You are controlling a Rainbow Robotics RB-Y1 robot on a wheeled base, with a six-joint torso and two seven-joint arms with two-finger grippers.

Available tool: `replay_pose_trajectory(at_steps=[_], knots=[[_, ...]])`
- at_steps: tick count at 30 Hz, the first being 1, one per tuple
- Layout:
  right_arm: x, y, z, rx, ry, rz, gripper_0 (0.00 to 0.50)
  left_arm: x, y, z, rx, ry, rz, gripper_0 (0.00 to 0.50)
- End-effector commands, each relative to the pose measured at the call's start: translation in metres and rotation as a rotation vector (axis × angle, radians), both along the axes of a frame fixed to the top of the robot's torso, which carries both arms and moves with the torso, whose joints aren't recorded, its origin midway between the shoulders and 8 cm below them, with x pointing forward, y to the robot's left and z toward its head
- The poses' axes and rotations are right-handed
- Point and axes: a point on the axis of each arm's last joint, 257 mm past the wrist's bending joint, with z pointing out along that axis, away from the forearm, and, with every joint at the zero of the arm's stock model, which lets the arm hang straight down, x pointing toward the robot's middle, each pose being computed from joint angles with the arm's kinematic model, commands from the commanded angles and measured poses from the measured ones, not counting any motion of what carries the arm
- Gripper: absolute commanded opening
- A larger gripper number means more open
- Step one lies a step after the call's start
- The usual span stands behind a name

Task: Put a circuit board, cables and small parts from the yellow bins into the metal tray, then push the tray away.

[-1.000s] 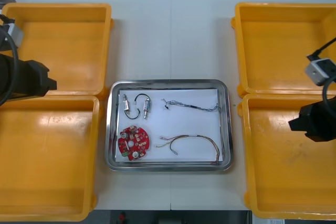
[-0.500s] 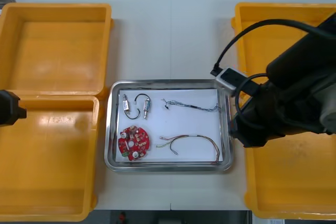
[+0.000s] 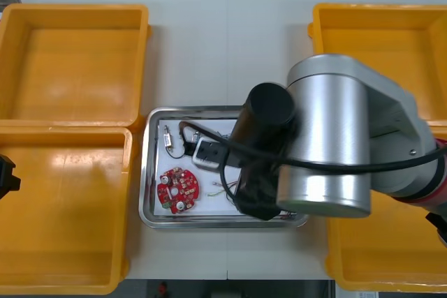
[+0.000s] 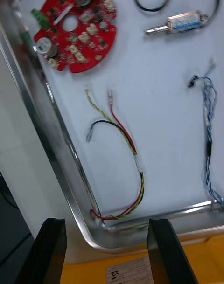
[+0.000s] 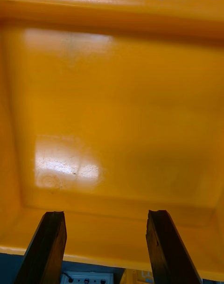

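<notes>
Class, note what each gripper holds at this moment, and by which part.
Nothing is held. The right gripper hangs open above a corner of the metal tray. The left gripper hangs open above a yellow bin.

Centre: metal tray (image 3: 144, 172), rim polished and mirror-bright, floor matt white. Left and right: yellow bins (image 3: 70, 61), smooth glossy plastic with glare.

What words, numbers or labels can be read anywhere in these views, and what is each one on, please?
None reads clearly.
Label, between the open right gripper's fingers, past the tray corner: dark characters, cut off and blurred, unreadable.
Board: any print too small to read.
Left gripper, open over a bin: no text there.
</notes>
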Motion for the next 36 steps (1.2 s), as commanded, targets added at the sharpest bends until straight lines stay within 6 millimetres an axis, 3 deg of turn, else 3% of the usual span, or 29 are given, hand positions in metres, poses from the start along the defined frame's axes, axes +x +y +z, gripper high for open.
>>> replay_pose_trajectory(at_steps=[1, 9, 23, 36], knots=[[-0.008, 0.038, -0.011, -0.022, -0.023, 0.159, 0.500, -0.004, 0.008, 0.012, 0.072, -0.004, -0.080, 0.500], [-0.014, 0.060, -0.049, -0.061, -0.011, 0.261, 0.500, 0.005, 0.002, 0.021, 0.056, -0.040, -0.089, 0.500], [-0.019, 0.060, -0.106, -0.154, -0.030, 0.293, 0.500, 0.024, -0.002, 0.035, 0.033, -0.127, -0.096, 0.500], [-0.021, 0.059, -0.123, -0.185, -0.022, 0.278, 0.500, 0.031, -0.011, 0.039, 0.010, -0.162, -0.124, 0.500]])
